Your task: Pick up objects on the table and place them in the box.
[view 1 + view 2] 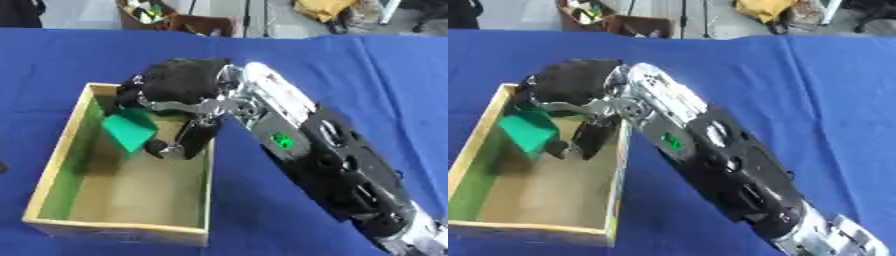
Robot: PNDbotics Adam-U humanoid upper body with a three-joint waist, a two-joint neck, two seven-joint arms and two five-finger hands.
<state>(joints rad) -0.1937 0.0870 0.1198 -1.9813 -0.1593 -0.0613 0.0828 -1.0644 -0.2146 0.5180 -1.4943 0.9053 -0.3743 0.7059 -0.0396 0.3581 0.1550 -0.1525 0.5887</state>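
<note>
The right hand [179, 87] reaches over the wooden box [52, 155], fingers and thumb curled round a green block [129, 129] that hangs just beneath its palm, inside the box.

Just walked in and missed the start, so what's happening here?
The robot's right hand reaches over the wooden box on the blue table, its fingers curled round a green block. The block hangs inside the box, near its far end, not yet let go. The rest of the box looks empty. The left hand isn't in view.
</note>
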